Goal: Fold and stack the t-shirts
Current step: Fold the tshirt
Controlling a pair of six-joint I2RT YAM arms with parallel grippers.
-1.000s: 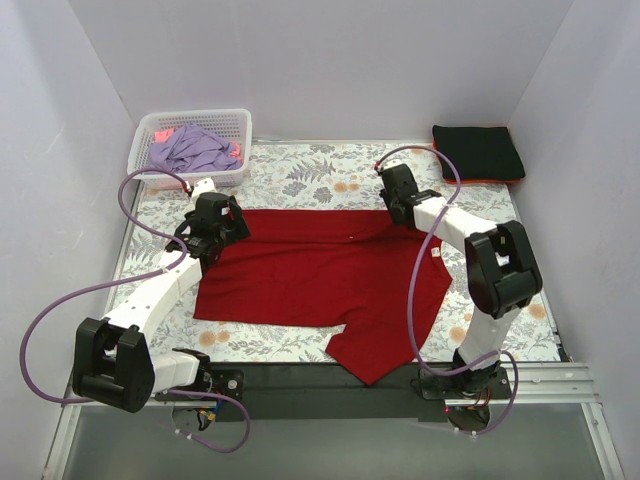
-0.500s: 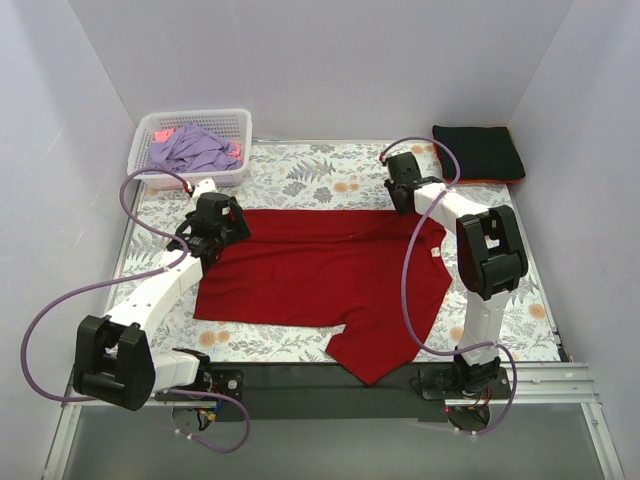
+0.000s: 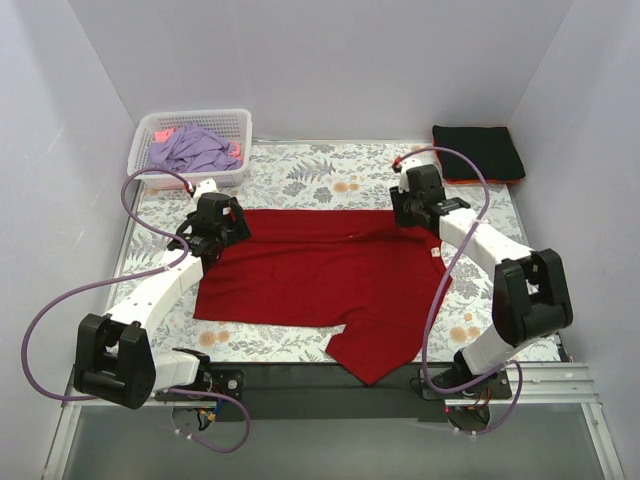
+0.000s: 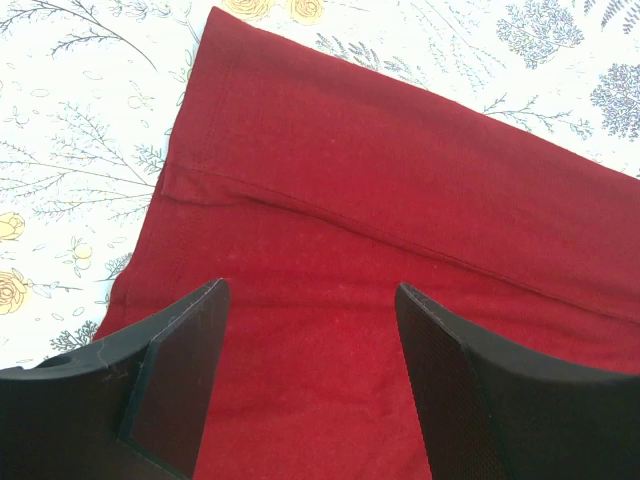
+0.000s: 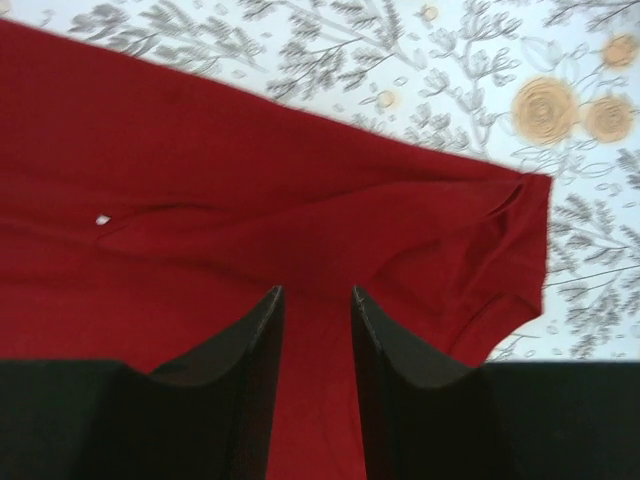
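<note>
A deep-red t-shirt [image 3: 320,270] lies spread flat on the floral table cloth [image 3: 310,170], directly beneath both grippers. The left gripper [image 4: 310,295] hovers with jaws wide apart, a stitched seam just ahead of them. The right gripper [image 5: 316,295] has jaws narrowly apart, gripping nothing, with a tiny white speck ahead to their left.

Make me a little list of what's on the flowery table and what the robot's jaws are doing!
red t-shirt: spread out mid-table, far side folded in
black t-shirt: folded, far right corner
basket: far left corner, lavender t-shirt heaped inside
left gripper: jaws wide open over the red t-shirt's left end, empty
right gripper: jaws slightly open over its right end, empty
</note>
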